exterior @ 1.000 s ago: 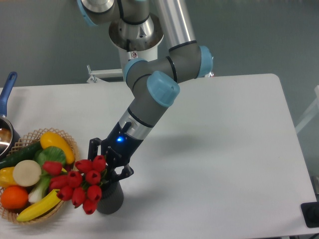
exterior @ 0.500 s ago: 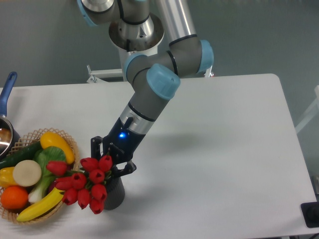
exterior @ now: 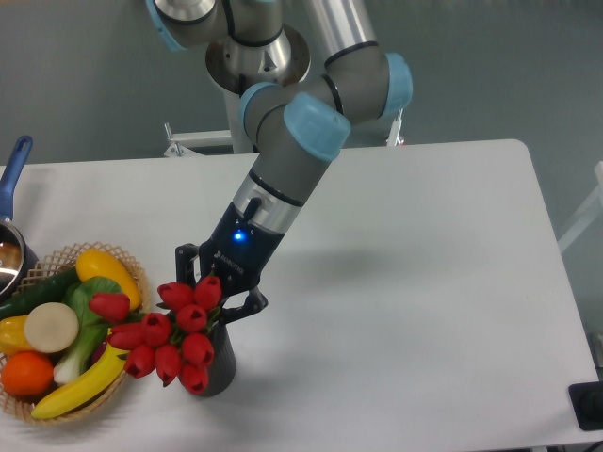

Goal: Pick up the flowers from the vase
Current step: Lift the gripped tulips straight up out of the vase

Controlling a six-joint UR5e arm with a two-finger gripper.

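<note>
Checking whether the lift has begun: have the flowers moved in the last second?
Yes. The flowers shifted right, away from the wicker basket, with the claw.

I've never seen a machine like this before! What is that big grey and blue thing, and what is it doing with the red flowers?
That is a robot arm. It bends at its blue joints, a bit like your elbow. The picture comes from one camera looking down at a white table from above and in front.

At the arm's end is a gripper, a hand with just two black fingers. It is down among the flowers, a bunch of red tulips standing in a small dark vase. The blooms hide the fingertips, so I cannot tell if they are squeezing the stems.

To the left sits a wicker basket of fruit and vegetables, and a pot with a blue handle peeks in at the edge.
</note>
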